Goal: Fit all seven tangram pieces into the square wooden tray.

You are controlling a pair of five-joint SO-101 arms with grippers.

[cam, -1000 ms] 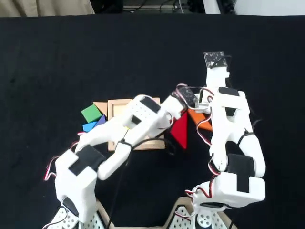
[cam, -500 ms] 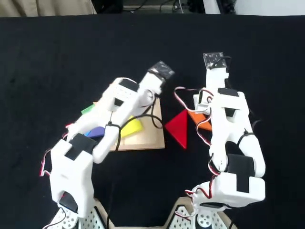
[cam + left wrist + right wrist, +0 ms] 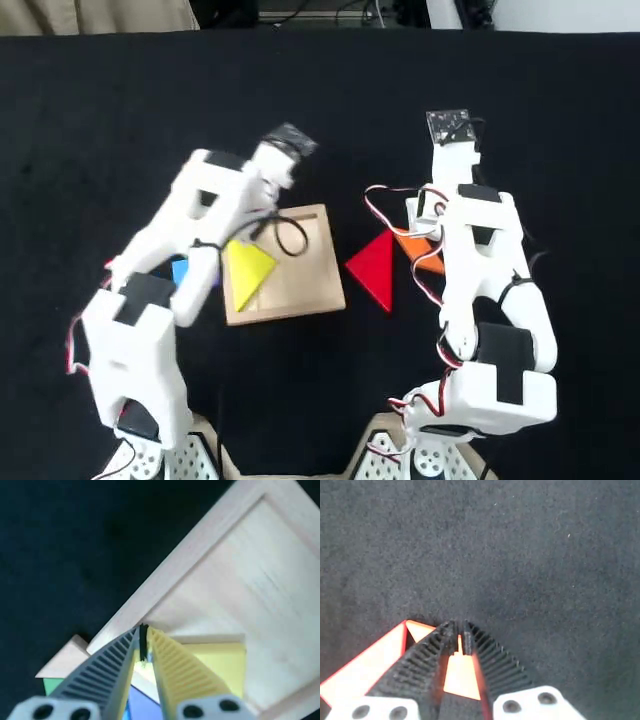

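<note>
The square wooden tray (image 3: 305,270) lies left of centre with a yellow triangle (image 3: 247,268) in its left half. A red triangle (image 3: 375,268) rests on the black cloth just right of the tray. Beside it an orange piece (image 3: 425,252) lies partly under the right arm. My left gripper (image 3: 142,642) is shut and empty, hanging over the tray's (image 3: 260,580) rim near the yellow triangle (image 3: 225,660). My right gripper (image 3: 458,630) is shut and empty above the orange piece (image 3: 462,675), with the red triangle (image 3: 365,672) beside it.
A blue piece (image 3: 180,268) peeks out from under the left arm, left of the tray. The left wrist view shows a tan wooden piece (image 3: 65,657), a green piece (image 3: 50,686) and a blue piece (image 3: 142,702) outside the tray's rim. Black cloth covers the table.
The left arm has moved away from the red triangle and swung left over the tray, uncovering the yellow triangle. The red triangle stays on the cloth. The right arm has not moved.
</note>
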